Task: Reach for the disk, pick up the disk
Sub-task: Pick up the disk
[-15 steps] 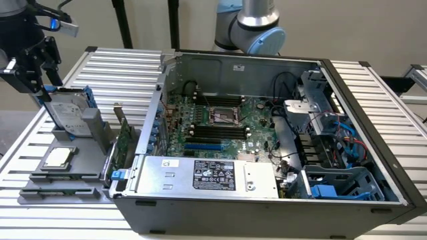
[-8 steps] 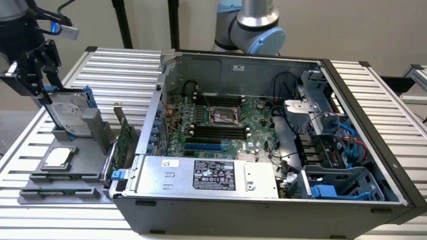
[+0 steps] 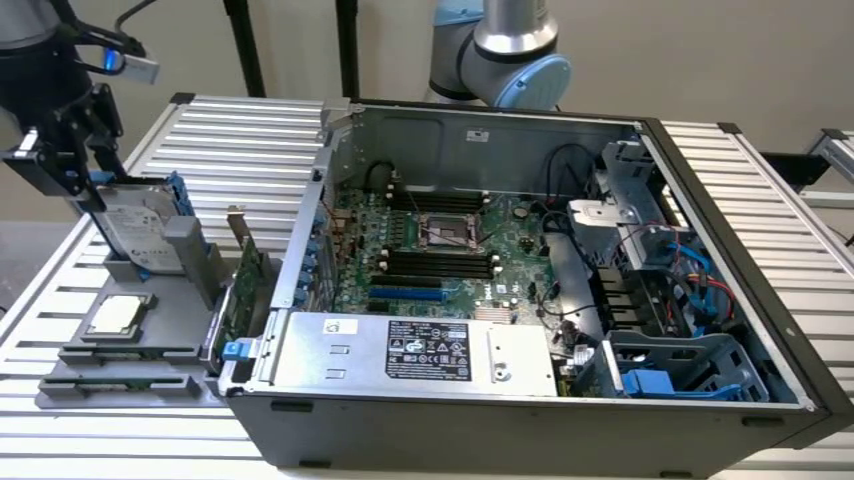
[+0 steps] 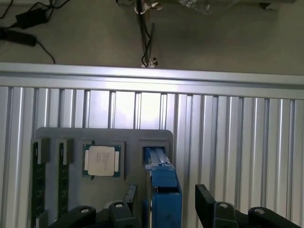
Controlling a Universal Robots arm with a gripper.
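Reach looks basically done on my end. The gripper [image 3: 78, 172] hangs right over the disk [image 3: 136, 228], which stands on edge in the grey holder [image 3: 200, 262], to the exterior view's left of the open PC case [image 3: 534, 430]. In the wrist view the jaws are wide apart, one finger on each side of the disk's blue rails, with no contact that I can see. The grab and lift aren't done yet.

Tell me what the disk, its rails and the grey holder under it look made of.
The disk looks like metal: a dull silver-grey face with a white printed label. The rails are smooth and evenly blue, so probably moulded plastic. The holder is matte grey with no shine. It looks like plastic, possibly printed, though that cannot be told.
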